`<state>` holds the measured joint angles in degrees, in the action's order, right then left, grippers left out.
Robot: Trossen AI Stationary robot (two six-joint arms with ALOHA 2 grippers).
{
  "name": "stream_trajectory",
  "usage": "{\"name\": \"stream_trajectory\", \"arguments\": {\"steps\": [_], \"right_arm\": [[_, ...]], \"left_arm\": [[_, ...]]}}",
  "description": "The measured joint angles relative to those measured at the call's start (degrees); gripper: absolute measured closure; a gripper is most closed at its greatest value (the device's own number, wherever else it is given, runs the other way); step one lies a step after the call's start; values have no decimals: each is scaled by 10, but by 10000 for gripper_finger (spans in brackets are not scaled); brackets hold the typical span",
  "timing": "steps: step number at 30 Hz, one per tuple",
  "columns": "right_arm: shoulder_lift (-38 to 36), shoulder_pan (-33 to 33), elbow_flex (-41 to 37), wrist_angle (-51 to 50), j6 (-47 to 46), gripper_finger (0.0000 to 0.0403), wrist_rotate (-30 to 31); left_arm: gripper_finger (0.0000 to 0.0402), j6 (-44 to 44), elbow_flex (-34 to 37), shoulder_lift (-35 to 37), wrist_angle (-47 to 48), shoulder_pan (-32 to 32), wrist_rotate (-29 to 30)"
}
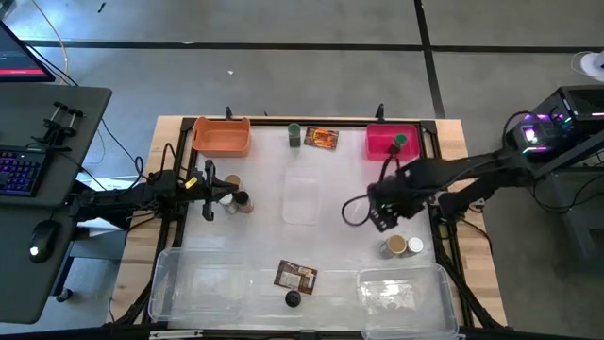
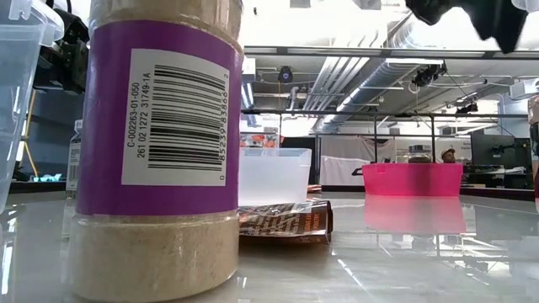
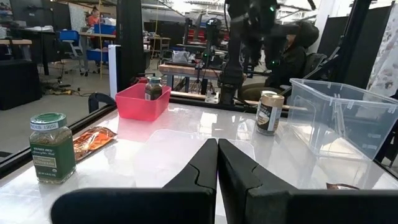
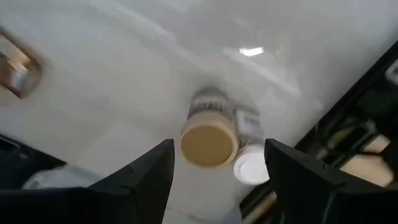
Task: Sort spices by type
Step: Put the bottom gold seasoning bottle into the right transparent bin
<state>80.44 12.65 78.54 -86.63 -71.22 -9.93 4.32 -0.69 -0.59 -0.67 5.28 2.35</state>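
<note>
My right gripper [image 1: 382, 219] [image 4: 219, 150] hangs open above two jars standing side by side near the table's right edge, one with a tan lid [image 1: 395, 247] [image 4: 209, 140] and one with a white lid [image 1: 414, 246] [image 4: 251, 168]. It touches neither. My left gripper [image 1: 213, 196] [image 3: 217, 163] is shut and empty, raised at the table's left side beside two more jars [image 1: 238, 193]. A green-lidded jar [image 1: 294, 135] [image 3: 52, 147] and an orange packet [image 1: 322, 139] [image 3: 93, 139] sit near the far edge. Another jar [image 1: 400, 143] [image 3: 153, 88] stands in the pink bin [image 1: 382, 144]. A brown packet [image 1: 295, 276] [image 2: 285, 223] and a black-lidded jar [image 1: 293, 299] [image 2: 157, 151] are near the near edge.
An orange bin [image 1: 222, 138] stands at the far left. A small clear tray [image 1: 302, 198] [image 2: 274, 175] sits mid-table. Two large clear trays [image 1: 193, 279] [image 1: 408, 288] flank the near edge. Bare white surface lies between the arms. A person sits in the room beyond the table.
</note>
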Motion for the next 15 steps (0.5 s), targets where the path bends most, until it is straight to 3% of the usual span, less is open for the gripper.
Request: {"name": "stream_trajectory", "arguments": {"steps": [15], "right_arm": [[116, 96, -3, 2, 82, 159, 2]], "left_arm": [[401, 0, 0, 0, 0, 0, 0]]}}
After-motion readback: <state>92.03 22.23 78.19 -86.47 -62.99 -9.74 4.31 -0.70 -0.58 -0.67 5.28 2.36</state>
